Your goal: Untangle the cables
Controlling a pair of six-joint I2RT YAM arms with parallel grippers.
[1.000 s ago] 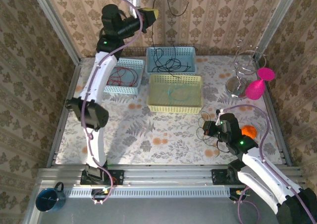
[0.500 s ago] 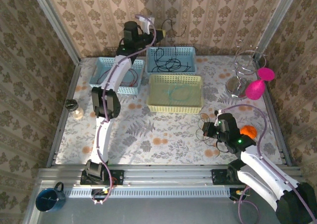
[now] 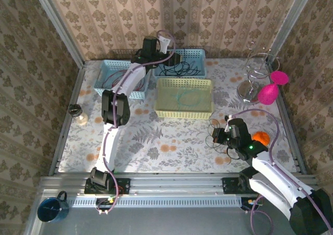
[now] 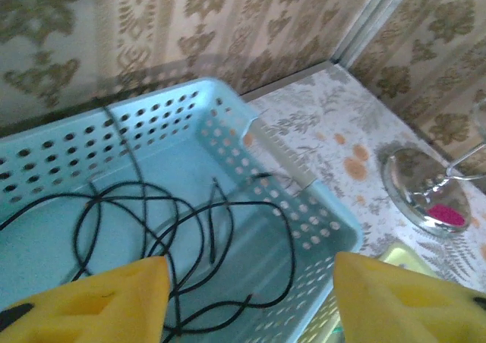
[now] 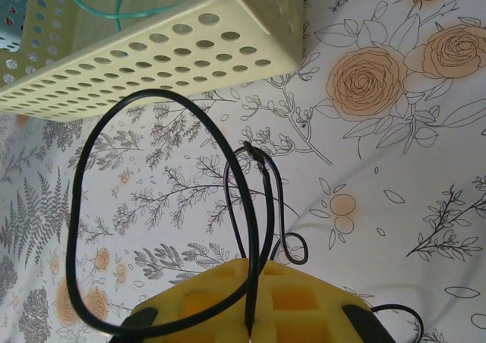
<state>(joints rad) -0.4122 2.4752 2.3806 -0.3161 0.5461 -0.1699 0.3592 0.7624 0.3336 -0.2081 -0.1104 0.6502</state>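
near right, the right gripper (image 5: pixel 250 297) is clamped on a black cable (image 5: pixel 163 93) looped on the table (image 3: pixel 156 141). farther, a green cable (image 3: pixel 186 97) lies in the yellow basket (image 3: pixel 183 113). farthest, the left gripper (image 4: pixel 249 282) hangs wide open, empty, above black cables (image 4: pixel 163 206) in the blue basket (image 4: pixel 304 221).

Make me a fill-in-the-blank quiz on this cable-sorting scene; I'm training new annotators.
1. The left claw hovers over a blue basket with its jaws ___.
2. The right claw is shut on a cable whose colour is ___.
3. The pale green cable lies in the basket coloured ___.

Missing words: open; black; yellow.
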